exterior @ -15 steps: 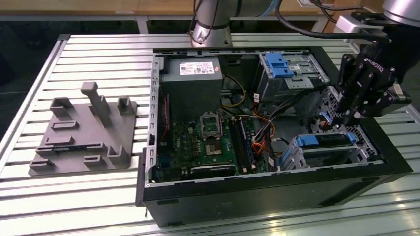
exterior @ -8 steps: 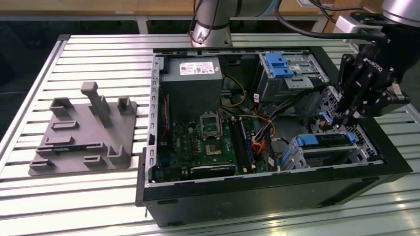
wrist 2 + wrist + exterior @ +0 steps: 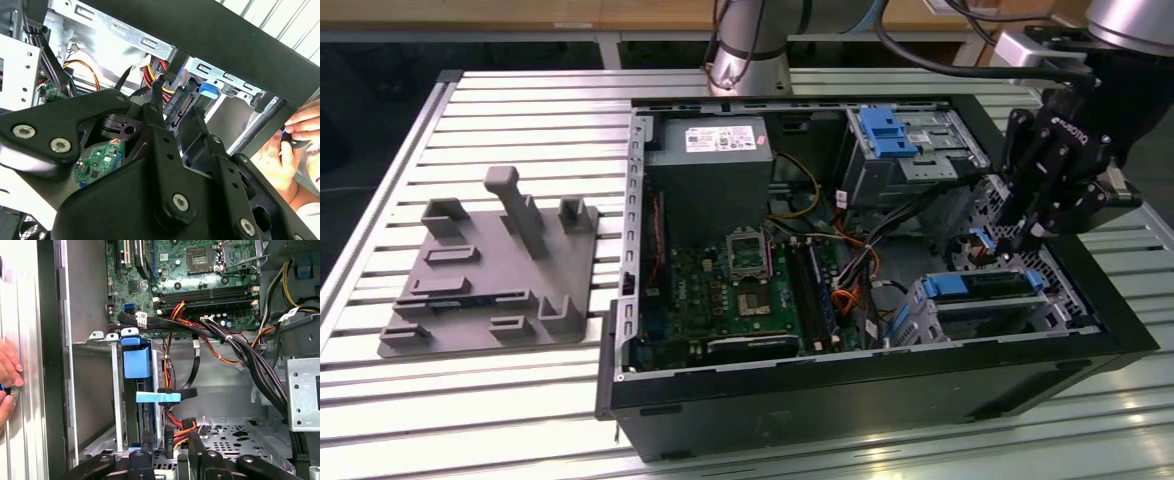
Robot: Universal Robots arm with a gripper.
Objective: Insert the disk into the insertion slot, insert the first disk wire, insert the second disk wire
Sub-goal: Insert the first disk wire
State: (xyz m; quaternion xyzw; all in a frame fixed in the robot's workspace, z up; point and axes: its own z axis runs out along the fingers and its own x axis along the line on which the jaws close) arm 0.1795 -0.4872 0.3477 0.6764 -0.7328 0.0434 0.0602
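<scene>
The disk in its blue carrier sits inside the silver insertion slot at the case's corner, on the exterior view's right. My gripper hangs just over the disk's connector end. In both wrist views its fingers stand on either side of a black wire connector with red, yellow and black leads, and appear open around it. That connector lies close to the disk's end. A second black wire plug with a blue tag hangs beside the carrier.
Bundles of black cables cross the case beside the cage. A taller grey bay with a blue latch stands behind. The motherboard fills the case middle. A person's hand is out beyond the case's outer wall. A grey fixture lies on the table.
</scene>
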